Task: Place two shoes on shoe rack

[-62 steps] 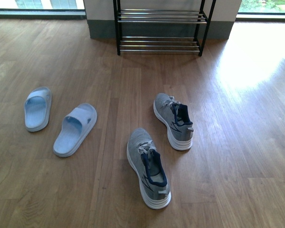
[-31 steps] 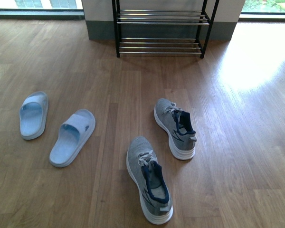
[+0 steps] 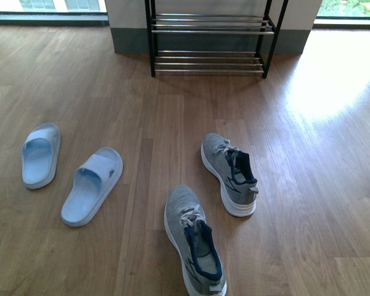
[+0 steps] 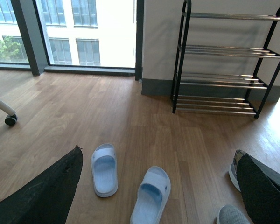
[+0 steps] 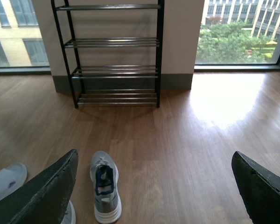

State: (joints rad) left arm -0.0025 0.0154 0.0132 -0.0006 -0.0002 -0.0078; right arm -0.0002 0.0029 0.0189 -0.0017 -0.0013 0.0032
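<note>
Left claw (image 4: 158, 151) and right claw (image 5: 155, 154) gaped empty; shoes (image 3: 229, 172) lay below them, likely light and soft-knit; best pinched at the stiffer heel collar.

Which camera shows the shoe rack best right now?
The right wrist view: the shoe rack shows four tiers and both black side frames, near head-on. The left wrist view also shows four tiers, but angled and clipped at the picture's edge. The front view catches only the two lowest tiers.
</note>
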